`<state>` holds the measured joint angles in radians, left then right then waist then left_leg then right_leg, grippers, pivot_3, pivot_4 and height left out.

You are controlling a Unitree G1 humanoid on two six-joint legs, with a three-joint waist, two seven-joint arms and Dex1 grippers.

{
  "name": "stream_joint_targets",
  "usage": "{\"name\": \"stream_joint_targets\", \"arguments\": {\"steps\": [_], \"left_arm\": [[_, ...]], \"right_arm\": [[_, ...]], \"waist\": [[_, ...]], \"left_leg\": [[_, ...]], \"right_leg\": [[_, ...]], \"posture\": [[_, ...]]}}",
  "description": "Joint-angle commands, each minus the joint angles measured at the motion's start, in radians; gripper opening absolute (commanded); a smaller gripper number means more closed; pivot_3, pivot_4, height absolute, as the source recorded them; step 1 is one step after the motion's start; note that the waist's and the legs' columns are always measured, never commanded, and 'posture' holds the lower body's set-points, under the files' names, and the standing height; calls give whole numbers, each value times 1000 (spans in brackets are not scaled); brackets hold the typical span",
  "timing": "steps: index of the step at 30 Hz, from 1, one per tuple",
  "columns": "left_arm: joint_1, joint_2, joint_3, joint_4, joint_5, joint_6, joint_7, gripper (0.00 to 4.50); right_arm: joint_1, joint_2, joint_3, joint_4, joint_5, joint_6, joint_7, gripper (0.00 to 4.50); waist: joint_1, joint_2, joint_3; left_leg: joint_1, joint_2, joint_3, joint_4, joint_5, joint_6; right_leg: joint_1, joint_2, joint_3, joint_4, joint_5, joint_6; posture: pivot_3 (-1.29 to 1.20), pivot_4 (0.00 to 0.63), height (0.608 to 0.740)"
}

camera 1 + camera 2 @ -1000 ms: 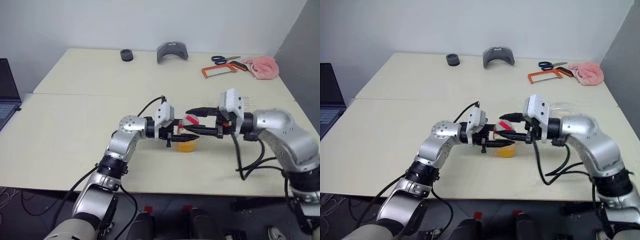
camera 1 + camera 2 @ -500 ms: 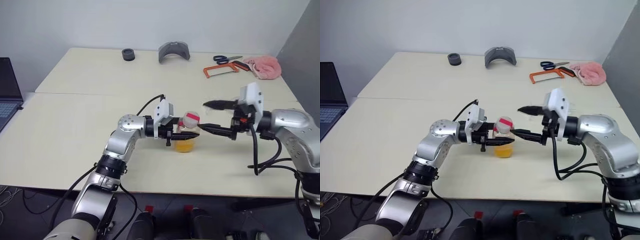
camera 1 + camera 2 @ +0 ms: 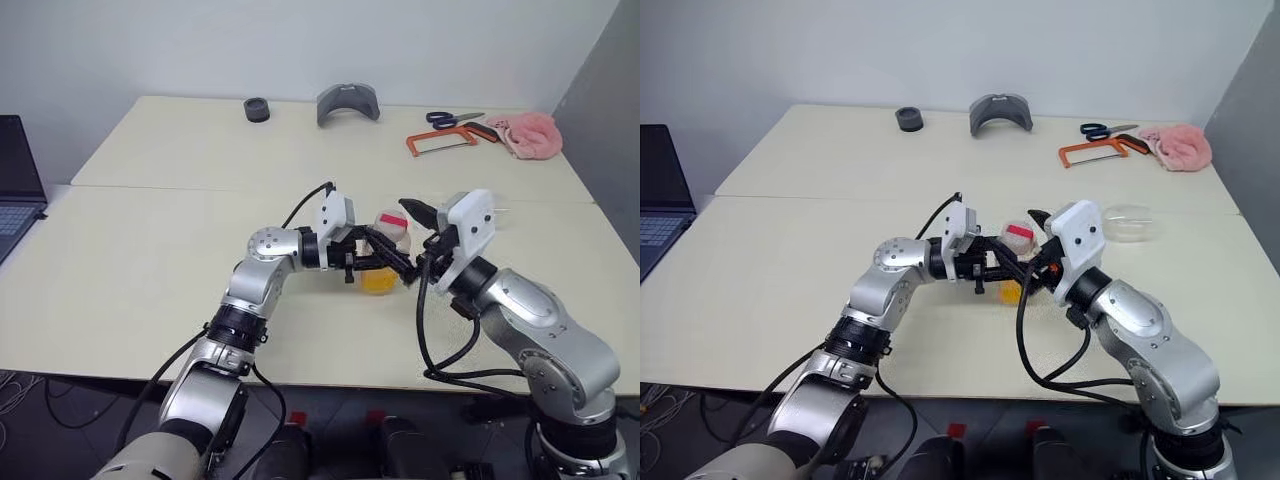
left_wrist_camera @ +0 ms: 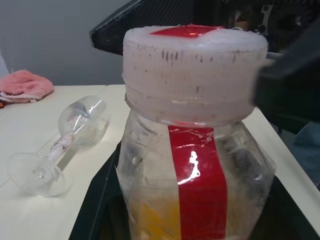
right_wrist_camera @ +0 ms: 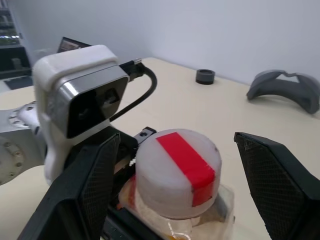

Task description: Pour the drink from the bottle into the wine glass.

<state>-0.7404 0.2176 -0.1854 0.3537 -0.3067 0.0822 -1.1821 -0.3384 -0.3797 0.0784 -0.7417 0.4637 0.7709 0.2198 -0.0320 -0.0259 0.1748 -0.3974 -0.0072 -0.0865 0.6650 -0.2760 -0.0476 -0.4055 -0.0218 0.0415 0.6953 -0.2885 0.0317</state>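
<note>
In the capped bottle [image 4: 192, 150] — orange drink [image 3: 378, 281] — low.

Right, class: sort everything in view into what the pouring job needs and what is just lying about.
Job: bottle with drink, cap on; wine glass, lying on its side.

Lying about: scissors, hacksaw, pink cloth, grey curved piece, black ring, laptop.

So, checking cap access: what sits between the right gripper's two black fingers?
The white cap with a red stripe on the small clear plastic bottle sits between the open right gripper's fingers, untouched, in the right wrist view.
</note>
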Motion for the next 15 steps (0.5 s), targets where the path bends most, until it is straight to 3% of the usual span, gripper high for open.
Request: {"name": "stream_joint_targets", "arguments": {"steps": [1, 2, 5, 9, 13, 15], "left_arm": [[-31, -10, 11, -12, -4, -31, -5, 1766], [-31, -10, 10, -11, -4, -33, -6, 1766], [-25, -7, 12, -12, -2, -35, -9, 1766], [-19, -4, 13, -16, 0, -35, -10, 1766], [-19, -2, 13, -18, -3, -33, -14, 1766], [-22, 1, 10, -19, -7, -29, -30, 1765]], "right_arm": [[-14, 13, -4, -22, -24, -35, -7, 3898], [-14, 15, -4, -21, -27, -36, -5, 3898], [-8, 15, -6, -19, -25, -42, 12, 3299], [1, 10, 0, -16, -12, -45, 43, 1953], [-4, -15, 7, 1, 19, -58, 123, 1831], [-30, -75, 10, 41, 38, -103, 254, 1831]], "waist": [[0, 0, 0], [-1, 0, 0], [-1, 0, 0], [-1, 0, 0], [-1, 0, 0], [-1, 0, 0]], "left_leg": [[0, 0, 0, 0, 0, 0], [0, 0, 0, 0, 0, 0], [0, 0, 0, 0, 0, 0], [0, 0, 0, 0, 0, 0], [0, 0, 0, 0, 0, 0], [0, 0, 0, 0, 0, 0]], "right_leg": [[0, 0, 0, 0, 0, 0], [0, 0, 0, 0, 0, 0], [0, 1, 0, 0, 0, 0], [0, 1, 0, 0, 0, 0], [0, 1, 0, 0, 0, 0], [0, 1, 0, 0, 0, 0]], "posture": [[0, 150, 740], [0, 150, 740], [0, 150, 740], [0, 150, 740], [0, 150, 740], [0, 150, 740]]}}
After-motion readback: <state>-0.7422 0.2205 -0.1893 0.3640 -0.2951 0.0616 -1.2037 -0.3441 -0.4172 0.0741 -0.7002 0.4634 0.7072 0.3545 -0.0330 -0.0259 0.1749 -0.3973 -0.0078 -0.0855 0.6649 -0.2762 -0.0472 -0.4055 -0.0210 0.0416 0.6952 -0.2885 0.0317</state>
